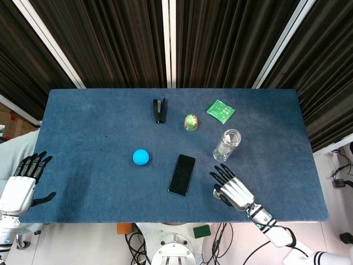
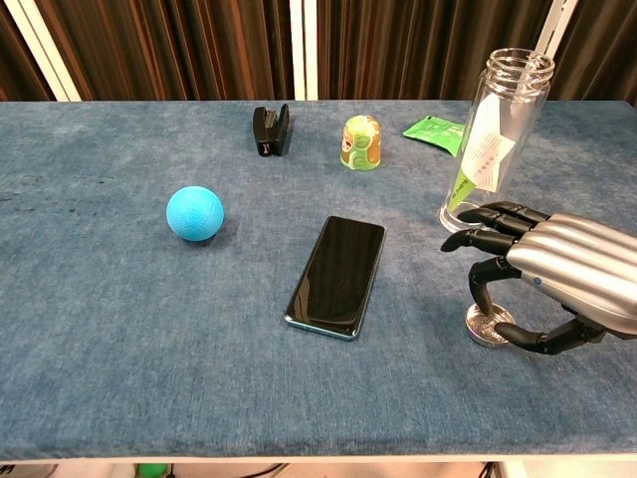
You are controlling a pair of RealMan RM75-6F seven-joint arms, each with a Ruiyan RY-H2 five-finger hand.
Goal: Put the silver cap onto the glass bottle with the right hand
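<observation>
The silver cap point(image 2: 487, 327) lies flat on the blue table point(image 2: 119, 329) near the front right, partly under my right hand point(image 2: 557, 279). A curved finger comes down at the cap's left rim and the thumb reaches in at its right rim; the cap still rests on the cloth. In the head view the right hand point(image 1: 234, 190) covers most of the cap point(image 1: 217, 192). The glass bottle point(image 2: 495, 139) stands upright and uncapped just behind the hand, with a paper label that has a green printed strip; from above the bottle point(image 1: 227, 144) shows its open mouth. My left hand point(image 1: 22, 185) hangs open off the table's left edge.
A black phone point(image 2: 336, 276) lies left of the cap. A blue ball point(image 2: 194, 212) sits further left. At the back are a black stapler point(image 2: 270, 129), a small yellow-green figure point(image 2: 361, 142) and a green packet point(image 2: 434, 130).
</observation>
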